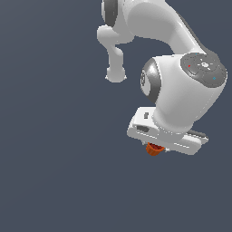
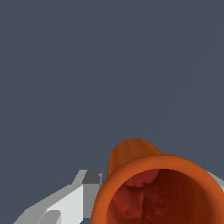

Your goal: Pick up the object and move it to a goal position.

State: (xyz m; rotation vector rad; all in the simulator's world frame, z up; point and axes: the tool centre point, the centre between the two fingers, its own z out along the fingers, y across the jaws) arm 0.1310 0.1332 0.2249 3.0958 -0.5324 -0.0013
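The object point(image 1: 154, 149) is a tiny orange-red lump with a darker rim, tucked right under the white gripper bar point(image 1: 165, 136) in the exterior view. In the wrist view it fills the near field as an orange cup-like shape point(image 2: 133, 157) with a dark red hollow. My gripper point(image 1: 155, 152) is shut on it. One grey-white finger point(image 2: 72, 199) presses against its side, and a sliver of the other finger point(image 2: 217, 180) shows on the opposite side. That second fingertip is mostly hidden by the object.
The white arm links point(image 1: 149, 22) rise behind the gripper in the exterior view. Everything around is plain dark grey-blue background point(image 1: 54, 158); no surface edge or other object shows.
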